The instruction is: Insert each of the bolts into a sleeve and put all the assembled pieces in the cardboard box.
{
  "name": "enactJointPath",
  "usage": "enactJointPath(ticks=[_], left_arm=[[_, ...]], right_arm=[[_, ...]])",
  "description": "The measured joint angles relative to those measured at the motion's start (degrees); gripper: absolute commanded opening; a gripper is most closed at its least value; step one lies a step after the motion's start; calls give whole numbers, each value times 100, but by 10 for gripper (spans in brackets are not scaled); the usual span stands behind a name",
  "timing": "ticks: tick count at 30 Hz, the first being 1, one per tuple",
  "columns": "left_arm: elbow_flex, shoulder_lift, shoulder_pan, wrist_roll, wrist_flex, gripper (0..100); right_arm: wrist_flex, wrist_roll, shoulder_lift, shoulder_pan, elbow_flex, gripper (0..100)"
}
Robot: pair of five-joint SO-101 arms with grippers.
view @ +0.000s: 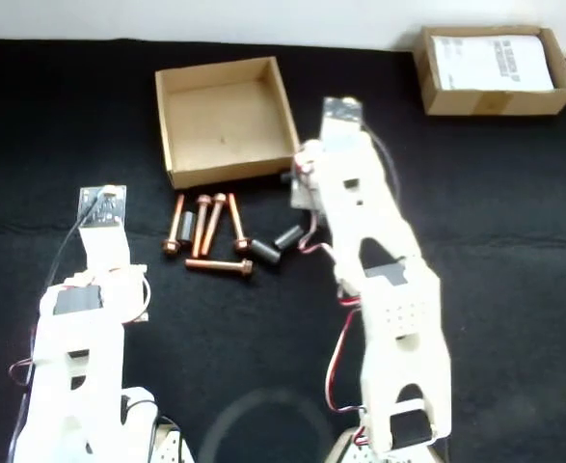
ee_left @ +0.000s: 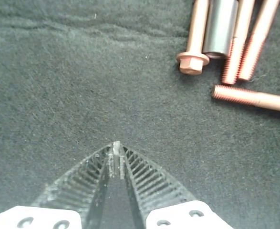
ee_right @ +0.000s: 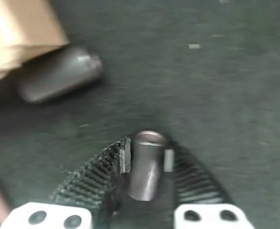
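— Black felt covers the whole worktop [view: 514, 289]. Where is the cardboard box?

— The cardboard box [view: 225, 121] sits open close to the far edge, about midway along it. It is plain brown with low walls.

— And the bolts?

— Five bolts [view: 210, 236] lie toward the middle of the worktop, just on the near side of that box. They are copper-coloured, with flanged hex heads and threaded shanks. Four lie roughly side by side, and the fifth lies crosswise at their near ends.

— What do the sleeves look like?

— They are short, dark grey metal tubes, open at the ends. One sleeve [ee_left: 221, 24] lies among the side-by-side bolts. Two loose sleeves [view: 265, 253] rest just beside the bolts, on the side toward the right edge. Another, the corner sleeve [ee_right: 58, 78], lies on its side right by a corner of the cardboard box.

— What about the arms?

— The right end effector [ee_right: 147, 155] is closing on a sleeve [ee_right: 144, 176] between its ribbed black fingers, the tube's open end pointing outward, low over the felt near that corner. The left end effector [ee_left: 116, 152] has its tips pressed together with nothing between them, over bare felt near the bolts on their left-edge side, not touching them.

— Anything else?

— A second box [view: 495, 69], holding a white printed sheet, sits at the far right corner.
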Motion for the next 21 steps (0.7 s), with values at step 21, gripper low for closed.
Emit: enactJointPath(ticks=[21], left_arm=[[316, 0, 0, 0, -607, 10]], right_arm=[[2734, 914, 176, 536, -4009, 6]])
